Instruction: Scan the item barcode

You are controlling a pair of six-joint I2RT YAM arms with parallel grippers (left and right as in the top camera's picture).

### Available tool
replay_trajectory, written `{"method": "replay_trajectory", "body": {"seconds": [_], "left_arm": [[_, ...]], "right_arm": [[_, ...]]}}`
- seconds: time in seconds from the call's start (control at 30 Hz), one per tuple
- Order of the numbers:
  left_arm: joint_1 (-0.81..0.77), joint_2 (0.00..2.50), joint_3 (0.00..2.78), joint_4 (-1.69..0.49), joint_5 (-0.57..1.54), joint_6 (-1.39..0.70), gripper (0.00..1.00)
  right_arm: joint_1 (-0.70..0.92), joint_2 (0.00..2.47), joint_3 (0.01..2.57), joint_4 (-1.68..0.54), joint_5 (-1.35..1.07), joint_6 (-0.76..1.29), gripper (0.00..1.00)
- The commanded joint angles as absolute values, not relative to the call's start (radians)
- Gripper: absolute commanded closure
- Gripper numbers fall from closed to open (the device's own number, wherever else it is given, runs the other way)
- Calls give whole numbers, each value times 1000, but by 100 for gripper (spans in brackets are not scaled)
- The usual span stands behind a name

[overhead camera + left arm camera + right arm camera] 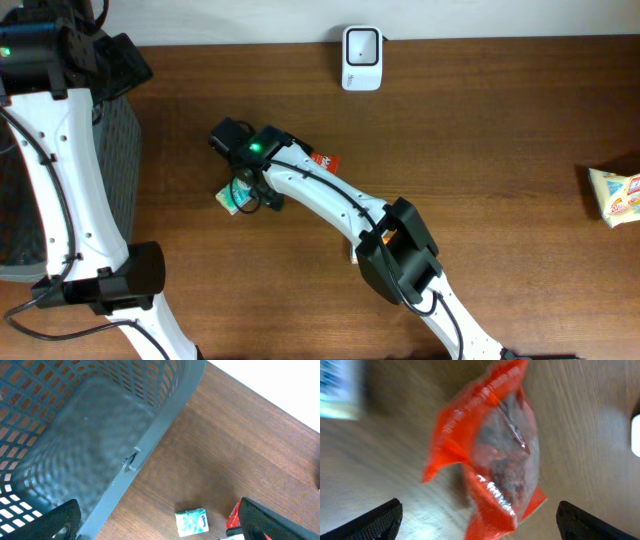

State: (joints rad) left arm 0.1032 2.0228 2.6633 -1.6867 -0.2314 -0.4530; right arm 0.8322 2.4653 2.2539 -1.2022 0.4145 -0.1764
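Observation:
The item, a red foil packet (pixel 495 455), lies on the wooden table right under my right gripper (pixel 482 522). The jaws stand wide open on either side of it, not touching it. No barcode shows on the packet. In the overhead view only a red corner of the packet (pixel 326 160) peeks out from under the right arm. The white scanner (pixel 361 57) stands at the table's back edge. My left gripper (pixel 157 525) hangs open and empty over the edge of the basket.
A grey mesh basket (pixel 150 435) fills the left side (pixel 115 150). A small green-and-white tissue pack (pixel 191 522) lies just left of the red packet. At the table's far right lies a yellow snack bag (pixel 615 193).

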Motion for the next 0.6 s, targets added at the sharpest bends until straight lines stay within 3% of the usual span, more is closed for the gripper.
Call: {"method": "replay_trajectory", "body": {"seconds": [0.0,0.17,0.2,0.27,0.37,0.43,0.47,0.57], "left_arm": [[108,1997,2671,-1688,-224,-440,1],[108,1997,2671,-1688,-224,-440,1],[108,1997,2671,-1688,-224,-440,1],[108,1997,2671,-1688,-224,-440,1],[108,1997,2671,-1688,-224,-440,1],[108,1997,2671,-1688,-224,-440,1],[108,1997,2671,-1688,-224,-440,1],[108,1997,2671,-1688,-224,-440,1]], "right_arm": [[790,2432,2177,-1131,492,-194,2],[749,2432,2146,-1084,388,-194,0],[739,2432,2146,-1075,362,-191,5],[732,2432,2146,-1064,358,-161,30],[727,2432,2147,-1062,358,-118,46],[726,2432,2147,-1062,348,-91,61],[726,2432,2148,-1062,347,-68,76],[725,2431,2161,-1074,307,-43,96]]}}
